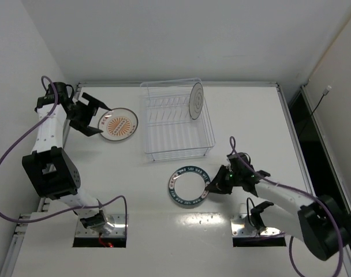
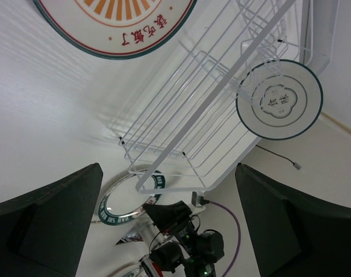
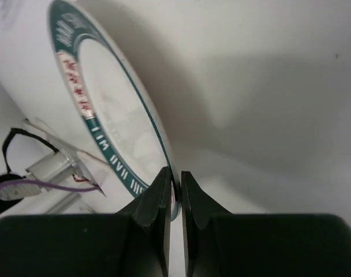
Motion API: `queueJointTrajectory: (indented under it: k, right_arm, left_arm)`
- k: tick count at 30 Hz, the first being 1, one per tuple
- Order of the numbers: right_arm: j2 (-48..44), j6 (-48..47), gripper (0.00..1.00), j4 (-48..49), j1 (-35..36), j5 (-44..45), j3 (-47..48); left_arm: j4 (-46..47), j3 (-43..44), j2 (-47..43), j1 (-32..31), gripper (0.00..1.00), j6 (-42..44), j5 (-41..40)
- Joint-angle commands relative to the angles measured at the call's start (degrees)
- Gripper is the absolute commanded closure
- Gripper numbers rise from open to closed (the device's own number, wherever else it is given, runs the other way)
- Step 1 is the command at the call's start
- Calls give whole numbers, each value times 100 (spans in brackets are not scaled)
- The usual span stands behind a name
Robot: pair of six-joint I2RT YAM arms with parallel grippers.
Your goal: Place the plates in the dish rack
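Right gripper (image 1: 212,186) pinched green plate (image 1: 188,186) at 3 o'clock, rim partly hidden by fingers (image 3: 152,219); left gripper (image 1: 102,120) gaped wide, 9 o'clock of orange plate (image 1: 118,124), cropped in wrist view

I see the dish rack (image 1: 178,154), a white wire basket, sitting at the far middle of the table. One white plate (image 1: 195,100) with a thin dark ring stands on edge among the tines at its far right end. The orange plate (image 1: 118,124), sunburst centre up, lies flat on the table just left of the rack, apart from it. The green-rimmed plate (image 1: 189,184) lies in front of the rack, lettered rim up. Its right edge is pinched between the fingers of the right gripper (image 1: 213,187). I cannot tell whether that edge is lifted.
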Motion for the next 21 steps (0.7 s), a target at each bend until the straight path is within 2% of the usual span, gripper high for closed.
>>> queueJointTrajectory:
  k: [1,2,3,5,6,8,10,13,15,16,17,18,20,21]
  right_arm:
    - [-789,-854,100,-2435,59,462,784]
    - [-1043,-943,100,-2866,59,557,1031]
    - [-1620,-1066,100,-3714,59,854,1660]
    - [-2098,-1190,100,-4588,59,1347,2479]
    - [-2222,-1190,100,-5280,59,1497,3310]
    - [-2294,-1348,100,-5593,59,1551,4323]
    - [-2294,-1348,100,-5421,128,1551,4697]
    - [-2076,-1795,100,-4963,129,2234,5661]
    - [-1260,-2338,100,-4910,190,3252,6251]
    - [-926,-2507,100,-4909,286,3744,6846]
    - [-618,-2656,100,-4761,435,4793,7061]
    - [-23,-2762,100,-4612,559,5325,7298]
    - [551,-3157,100,-4313,875,6554,7913]
    - [1093,-3298,100,-4042,955,6892,8133]
  left_arm:
    - [-35,-74,-288,11,0,40,-43]
    - [-35,-74,-349,11,0,40,-43]
    - [-35,-74,-350,11,0,40,-104]
    - [-35,-74,-350,11,0,40,-156]
    - [-35,-74,-350,11,0,40,-157]
    - [-35,-74,-350,11,0,40,-209]
    - [-35,-22,-350,11,0,40,-210]
    - [-35,84,-297,11,0,40,-315]
    - [-35,84,-235,11,0,-12,-367]
    - [-35,84,-235,11,0,-13,-368]
    - [-35,84,-174,11,0,-13,-368]
    - [-35,84,-174,11,0,-13,-368]
    - [-35,84,-121,11,0,-13,-368]
    - [-35,136,-121,11,0,-13,-368]
